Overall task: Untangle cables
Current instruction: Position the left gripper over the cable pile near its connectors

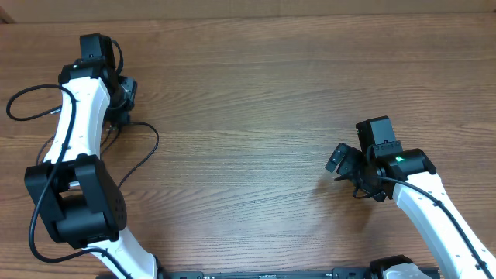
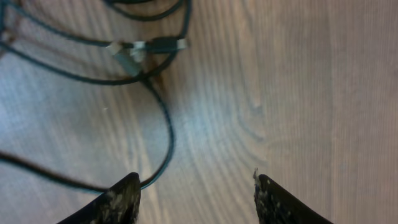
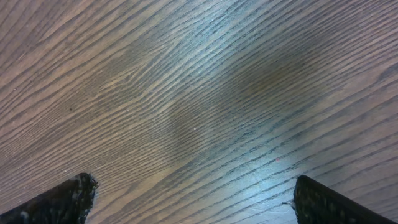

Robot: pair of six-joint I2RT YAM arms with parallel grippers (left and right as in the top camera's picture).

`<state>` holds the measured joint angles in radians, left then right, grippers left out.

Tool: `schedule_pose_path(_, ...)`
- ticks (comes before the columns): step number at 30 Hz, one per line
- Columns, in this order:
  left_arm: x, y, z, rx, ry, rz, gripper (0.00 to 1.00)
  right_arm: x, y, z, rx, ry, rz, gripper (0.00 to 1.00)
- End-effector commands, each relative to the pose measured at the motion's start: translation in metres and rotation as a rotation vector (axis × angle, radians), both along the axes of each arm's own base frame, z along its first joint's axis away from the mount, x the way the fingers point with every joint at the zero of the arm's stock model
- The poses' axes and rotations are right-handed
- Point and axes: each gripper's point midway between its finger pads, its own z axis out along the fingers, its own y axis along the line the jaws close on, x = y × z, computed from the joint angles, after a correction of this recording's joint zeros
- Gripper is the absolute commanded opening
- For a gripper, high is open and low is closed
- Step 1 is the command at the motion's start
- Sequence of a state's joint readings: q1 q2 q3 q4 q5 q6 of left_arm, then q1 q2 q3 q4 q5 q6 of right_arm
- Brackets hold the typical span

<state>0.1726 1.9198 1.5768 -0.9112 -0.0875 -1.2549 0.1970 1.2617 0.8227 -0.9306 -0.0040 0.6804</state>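
The cables (image 2: 169, 134) are thin black cords lying on the wood. Two silver-tipped plugs (image 2: 140, 50) cross in a small knot at the top left of the left wrist view. One cord curves down from the knot and passes just beside the left fingertip (image 2: 127, 190). My left gripper (image 2: 194, 186) is open with only bare wood between its fingers. In the overhead view it (image 1: 124, 103) sits at the far left, with a cable loop (image 1: 154, 133) trailing to its right. My right gripper (image 3: 193, 186) is open over bare wood, far from the cables (image 1: 347, 172).
A thicker black wire (image 1: 23, 105) loops off the left arm near the table's left edge. The table's far edge (image 1: 310, 14) runs along the top of the overhead view.
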Motion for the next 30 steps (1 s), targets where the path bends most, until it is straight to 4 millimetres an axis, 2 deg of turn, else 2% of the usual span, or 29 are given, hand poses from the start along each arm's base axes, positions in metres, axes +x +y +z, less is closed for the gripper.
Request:
schedule_pose_path(1,0.0,0.01,-0.023,0.018,0.043,0.036,0.62,0.0,0.002,0.0,0.014,0.001,-0.003,1.0)
schedule_pose_path(3,-0.002,0.012,-0.038,0.026,0.08,0.039,0.66,0.0,0.002,0.0,0.014,0.001,-0.003,1.0)
schedule_pose_path(6,-0.004,0.012,-0.057,0.02,0.125,0.038,0.66,0.0,0.002,0.0,0.014,0.002,-0.003,1.0)
schedule_pose_path(12,-0.01,0.014,-0.081,0.025,0.188,0.043,0.64,0.0,0.002,0.0,0.013,0.002,-0.003,1.0)
schedule_pose_path(20,-0.015,0.038,-0.079,0.143,0.208,0.077,0.64,0.0,0.002,0.0,0.014,0.001,-0.003,1.0)
schedule_pose_path(25,-0.015,0.039,-0.08,0.15,0.213,0.079,0.63,0.0,0.002,0.0,0.014,0.002,-0.003,1.0)
schedule_pose_path(30,-0.018,0.038,-0.09,0.144,0.236,0.076,0.63,0.0,0.002,0.0,0.017,0.002,-0.003,1.0)
